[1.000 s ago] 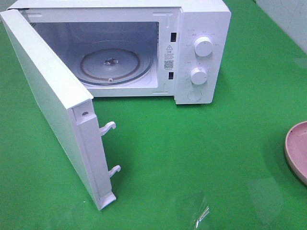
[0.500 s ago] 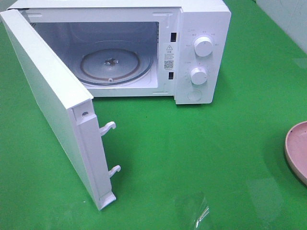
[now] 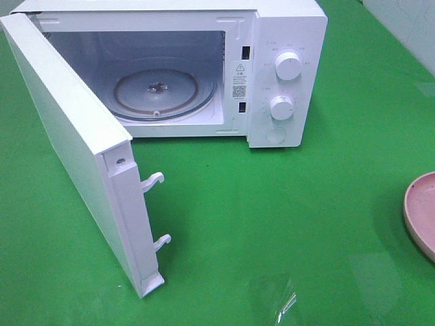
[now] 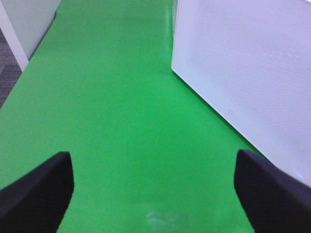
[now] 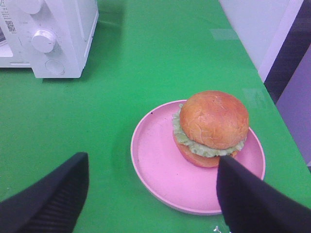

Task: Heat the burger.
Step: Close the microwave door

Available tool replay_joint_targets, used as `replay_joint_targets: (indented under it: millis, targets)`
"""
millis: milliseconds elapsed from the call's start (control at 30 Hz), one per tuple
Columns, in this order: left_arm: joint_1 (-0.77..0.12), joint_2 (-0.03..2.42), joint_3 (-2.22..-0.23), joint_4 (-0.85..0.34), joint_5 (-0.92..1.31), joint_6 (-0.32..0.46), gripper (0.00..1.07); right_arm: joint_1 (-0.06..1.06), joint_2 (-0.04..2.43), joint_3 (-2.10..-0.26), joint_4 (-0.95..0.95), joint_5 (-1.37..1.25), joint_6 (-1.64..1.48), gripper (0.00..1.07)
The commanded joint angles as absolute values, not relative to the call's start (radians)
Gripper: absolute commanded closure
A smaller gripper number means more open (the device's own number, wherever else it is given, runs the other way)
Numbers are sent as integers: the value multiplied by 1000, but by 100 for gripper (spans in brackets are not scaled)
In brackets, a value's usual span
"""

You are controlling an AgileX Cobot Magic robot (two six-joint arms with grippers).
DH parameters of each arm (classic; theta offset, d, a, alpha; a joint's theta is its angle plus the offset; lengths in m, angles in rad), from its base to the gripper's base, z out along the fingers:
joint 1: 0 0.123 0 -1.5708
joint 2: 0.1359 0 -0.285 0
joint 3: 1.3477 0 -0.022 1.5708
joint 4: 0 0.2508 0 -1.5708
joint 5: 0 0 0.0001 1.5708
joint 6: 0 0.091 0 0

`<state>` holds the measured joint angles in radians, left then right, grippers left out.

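Observation:
The burger (image 5: 212, 127), with its golden-brown bun and green lettuce, sits on a pink plate (image 5: 160, 160) in the right wrist view. My right gripper (image 5: 153, 204) hovers open just short of the plate, its dark fingers spread wide and nothing between them. In the exterior high view only the plate's rim (image 3: 416, 214) shows at the right edge; the burger is out of that frame. My left gripper (image 4: 153, 194) is open over bare green table beside the microwave door's outer face (image 4: 248, 73). Neither gripper shows in the exterior high view.
A white microwave (image 3: 285, 41) stands at the back with its door (image 3: 75, 149) swung wide open to the left and a glass turntable (image 3: 163, 92) inside. Two knobs (image 3: 289, 66) sit on its right panel. The green table's right edge (image 5: 252, 68) runs near the plate.

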<state>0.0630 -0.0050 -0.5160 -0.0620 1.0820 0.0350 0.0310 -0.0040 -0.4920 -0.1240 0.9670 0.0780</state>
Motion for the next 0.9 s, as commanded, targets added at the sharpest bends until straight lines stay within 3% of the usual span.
replay_joint_targets:
  millis: [33,900]
  targets:
    - [64,-17,-516,-68,1072,33,25,26,-31,-489,-122,960,77,37]
    - [64,-16,-516,-68,1072,33,25,26,-31,-489,-122,960,77,37]
